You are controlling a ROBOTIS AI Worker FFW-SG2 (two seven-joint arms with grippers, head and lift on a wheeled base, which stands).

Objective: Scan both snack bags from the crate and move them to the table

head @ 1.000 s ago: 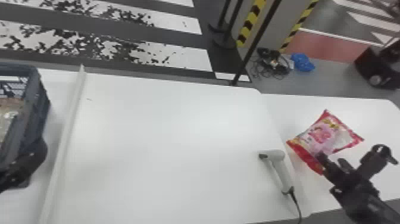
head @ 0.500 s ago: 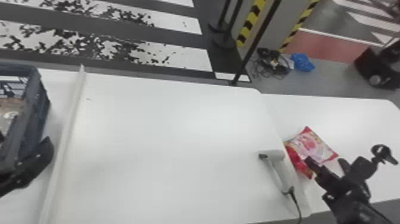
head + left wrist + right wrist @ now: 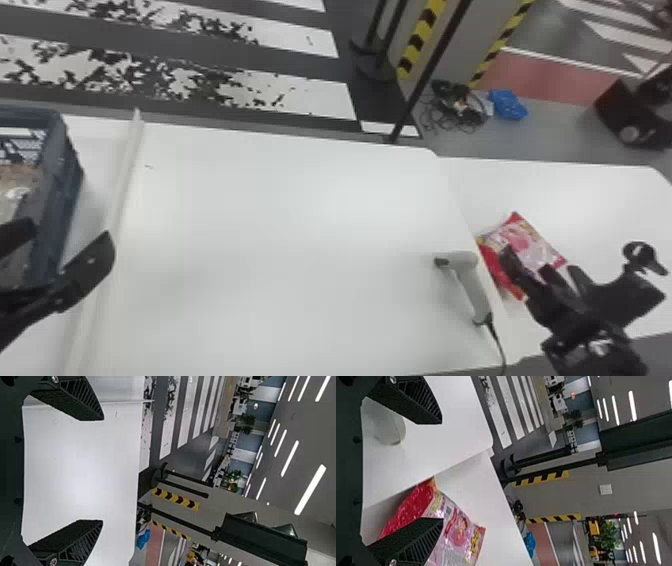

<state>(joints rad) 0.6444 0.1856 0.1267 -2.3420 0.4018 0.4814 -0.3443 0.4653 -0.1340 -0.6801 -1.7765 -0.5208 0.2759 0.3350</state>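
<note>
Surface: smooth white table (image 3: 280, 215), second white table section (image 3: 595, 195) adjoining right | Left: raised white strip (image 3: 124, 200); blue-grey slatted plastic crate (image 3: 64, 185) beyond it | Right edge: light-grey pistol-shaped scanner (image 3: 471, 282), black cable (image 3: 497, 345) attached | Adjoining section: glossy red-and-pink plastic snack bag (image 3: 525, 242), near scanner

We are finding the left gripper (image 3: 66, 238) reaching in from the head view's left edge, its black fingers standing wide apart. We are recording the right gripper (image 3: 542, 261) at lower right, its fingers likewise gaping.
</note>
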